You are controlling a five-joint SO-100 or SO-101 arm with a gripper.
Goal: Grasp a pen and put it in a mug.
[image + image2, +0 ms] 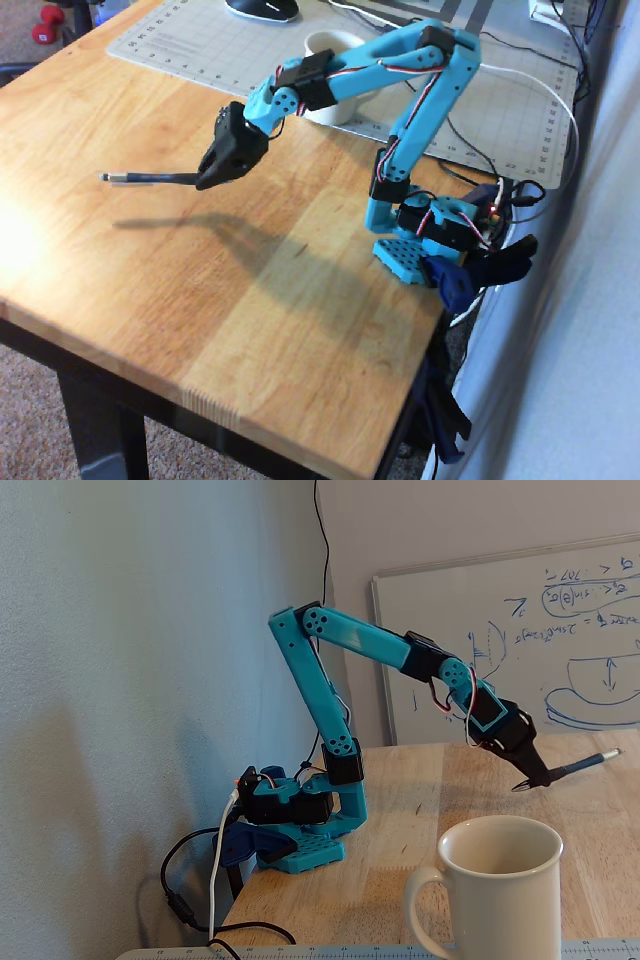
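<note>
My black gripper [208, 180] is shut on the dark pen [150, 178] and holds it in the air above the wooden table, the pen sticking out level to the left with its silver tip at the far end. In the fixed view the gripper [535, 777] holds the pen [590, 762] pointing right and slightly up. The white mug [335, 75] stands upright on the cutting mat behind the arm, partly hidden by the blue forearm. In the fixed view the mug [495, 895] is close in front, empty, handle to the left.
A grey cutting mat [190, 40] covers the back of the wooden table [200, 300]. The arm's base [420, 235] is clamped at the right edge with cables. A computer mouse [262, 8] lies at the far edge. A whiteboard [500, 630] leans on the wall.
</note>
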